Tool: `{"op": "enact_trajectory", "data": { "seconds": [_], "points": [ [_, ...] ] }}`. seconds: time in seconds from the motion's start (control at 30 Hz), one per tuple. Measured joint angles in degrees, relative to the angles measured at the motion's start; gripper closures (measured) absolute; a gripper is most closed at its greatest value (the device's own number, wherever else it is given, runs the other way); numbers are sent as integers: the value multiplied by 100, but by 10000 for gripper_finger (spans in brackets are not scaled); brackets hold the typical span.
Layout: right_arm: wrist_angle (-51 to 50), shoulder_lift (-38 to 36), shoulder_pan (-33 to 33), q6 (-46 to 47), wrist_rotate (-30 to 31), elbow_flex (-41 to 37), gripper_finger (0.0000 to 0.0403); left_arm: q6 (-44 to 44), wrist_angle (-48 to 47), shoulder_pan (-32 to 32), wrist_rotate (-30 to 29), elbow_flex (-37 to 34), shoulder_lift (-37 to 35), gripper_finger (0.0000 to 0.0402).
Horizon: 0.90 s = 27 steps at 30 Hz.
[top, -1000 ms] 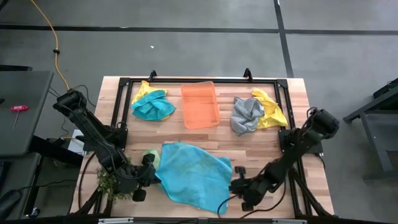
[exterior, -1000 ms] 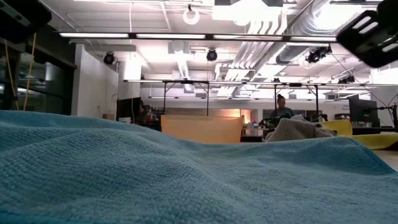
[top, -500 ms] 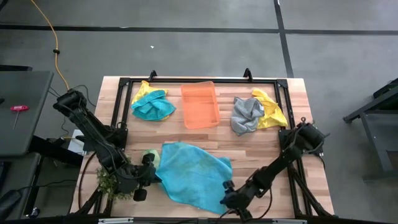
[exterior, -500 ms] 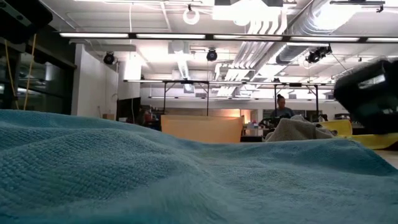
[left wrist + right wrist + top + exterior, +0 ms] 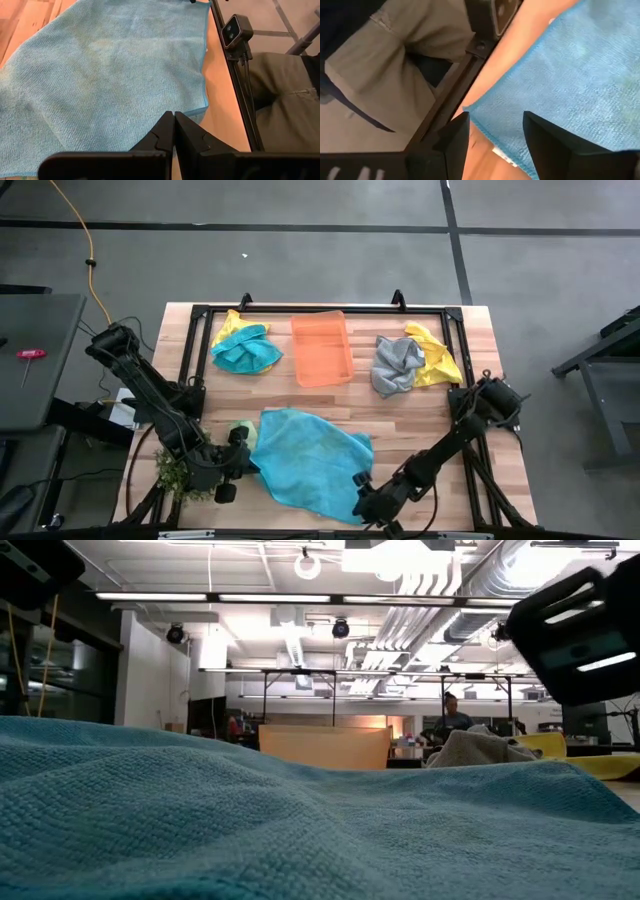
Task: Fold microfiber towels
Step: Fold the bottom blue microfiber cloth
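A teal-blue microfiber towel (image 5: 310, 455) lies spread on the near middle of the table and fills the foreground of the low view (image 5: 300, 830). My right gripper (image 5: 495, 135) is open at the towel's near right corner (image 5: 469, 111). One finger stands on each side of that corner, with a small white tag (image 5: 502, 156) between them. In the high view this gripper (image 5: 362, 498) is at the table's near edge. My left gripper (image 5: 173, 120) is shut over the towel's left part, close to its near edge (image 5: 202, 106). In the high view it (image 5: 240, 455) sits at the towel's left side. My left gripper's shut fingertips (image 5: 173, 116) point slanting down over the towel near its edge. The cloth there lies flat and ungathered, and I cannot tell whether the tips touch it.
At the far side stand an orange bin (image 5: 322, 350), a teal towel on a yellow one (image 5: 245, 348), and a grey towel (image 5: 395, 365) beside a yellow one (image 5: 437, 358). A green plant (image 5: 175, 475) sits near left. A person's trousers (image 5: 285, 100) show beyond the near edge.
My right gripper has gone down and toward the table's near edge and left, rolling as it went. It has arrived at the teal towel's near right corner. The towel lies as before.
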Motion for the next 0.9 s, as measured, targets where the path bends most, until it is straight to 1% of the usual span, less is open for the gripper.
{"op": "enact_trajectory", "data": {
  "seconds": [0.17,0.33,0.5,0.63,0.7,0.9],
  "points": [
    [322,0,158,-11,68,62,233,-2,2,0,-1,0,0,401],
    [-438,119,320,-259,490,590,228,-68,4,0,-52,0,0,401],
    [-1419,548,334,-554,466,1149,220,-131,4,0,-55,0,-2,402],
    [-1832,770,326,-980,646,1501,217,-116,2,0,-50,0,-2,401],
    [-1948,828,326,-1115,787,1588,217,-114,-12,0,-48,0,-2,402],
    [-2215,832,326,-1191,813,1599,217,-109,-40,0,-46,0,-2,401]
  ]
}}
